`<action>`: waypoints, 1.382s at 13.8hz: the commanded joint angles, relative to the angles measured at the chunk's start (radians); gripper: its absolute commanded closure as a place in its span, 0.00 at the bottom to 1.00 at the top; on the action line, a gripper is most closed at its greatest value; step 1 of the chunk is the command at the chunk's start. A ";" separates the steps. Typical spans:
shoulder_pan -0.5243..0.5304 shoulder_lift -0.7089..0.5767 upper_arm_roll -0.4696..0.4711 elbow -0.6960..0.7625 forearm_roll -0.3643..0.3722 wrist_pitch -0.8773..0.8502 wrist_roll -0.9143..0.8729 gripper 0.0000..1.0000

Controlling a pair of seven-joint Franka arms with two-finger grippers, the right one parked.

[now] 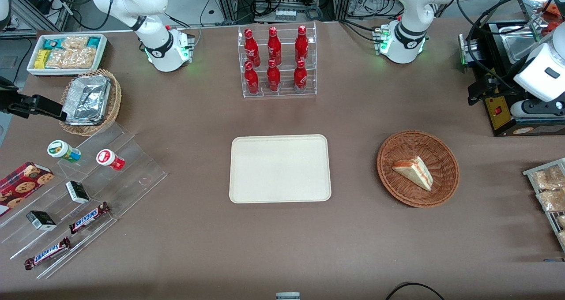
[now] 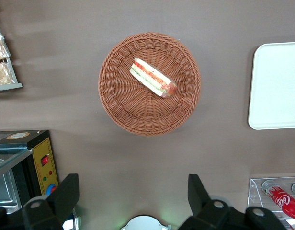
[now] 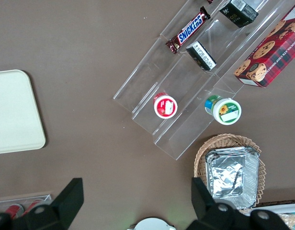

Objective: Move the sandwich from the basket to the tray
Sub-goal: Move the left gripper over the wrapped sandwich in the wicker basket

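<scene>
The sandwich (image 1: pixel 415 172) lies on its side in the round reddish-brown basket (image 1: pixel 397 150), toward the working arm's end of the table. It also shows in the left wrist view (image 2: pixel 153 78), inside the basket (image 2: pixel 119 96). The cream tray (image 1: pixel 280 168) lies flat and bare at the table's middle, beside the basket, and its edge shows in the left wrist view (image 2: pixel 277 86). My left gripper (image 2: pixel 133 196) is open and holds nothing. It hangs high above the table (image 1: pixel 480 91), farther from the front camera than the basket.
A clear rack of red bottles (image 1: pixel 277 61) stands farther back than the tray. A black machine with a yellow panel (image 1: pixel 499 110) sits near the basket. A wire rack of snack packets (image 1: pixel 547 189) is at the table's edge. An acrylic stand with snacks (image 1: pixel 79 194) lies toward the parked arm's end.
</scene>
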 commanded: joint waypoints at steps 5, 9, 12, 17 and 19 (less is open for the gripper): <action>0.020 0.037 -0.014 0.000 0.010 0.029 0.006 0.00; 0.020 0.109 -0.011 -0.080 0.054 0.208 -0.140 0.00; 0.022 0.158 -0.011 -0.120 0.041 0.333 -0.347 0.00; 0.020 0.215 -0.011 -0.207 0.034 0.472 -0.671 0.00; 0.019 0.201 -0.011 -0.299 0.033 0.563 -0.731 0.00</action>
